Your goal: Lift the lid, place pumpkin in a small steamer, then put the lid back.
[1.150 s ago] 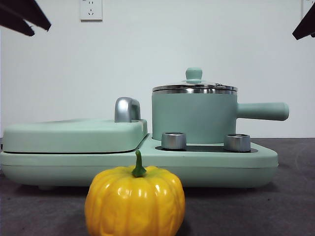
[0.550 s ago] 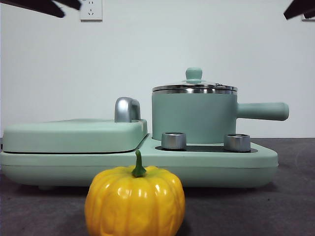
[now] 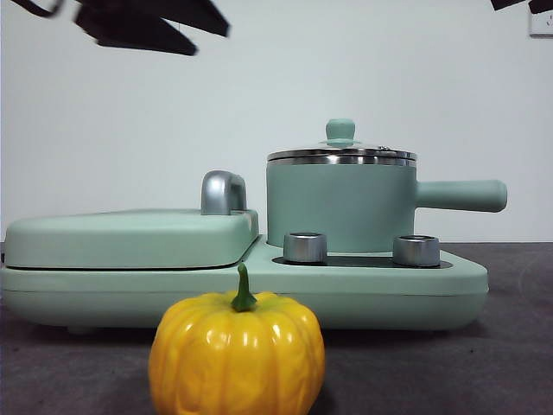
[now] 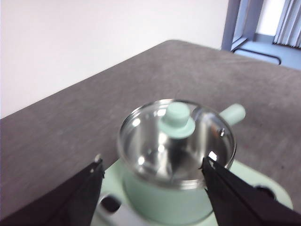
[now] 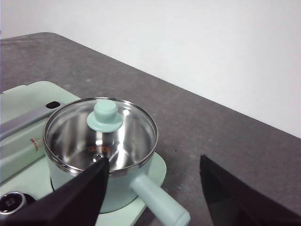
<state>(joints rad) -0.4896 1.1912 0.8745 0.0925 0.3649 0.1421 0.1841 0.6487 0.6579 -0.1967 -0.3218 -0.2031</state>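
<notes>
Nothing is done yet: the lid point(image 4: 176, 141) sits on the small steamer point(image 3: 341, 207), the pumpkin point(image 3: 237, 354) waits on the table, and my left gripper point(image 4: 153, 176) hovers spread wide above the knob while my right gripper point(image 5: 153, 181), also spread, waits.

Two matte black two-jaw grippers, plain and unmarked

The left gripper point(image 4: 153, 176) shows two broad black wedge jaws tapering to blunt tips, each tip carrying a small pale glint like a screw head; the right gripper point(image 5: 153, 176) has the same flat, dark, angular jaws with straight edges; in the front view the arms appear only as black pointed shapes, one with a thin dark cable loop point(image 3: 34, 9) beside it.
</notes>
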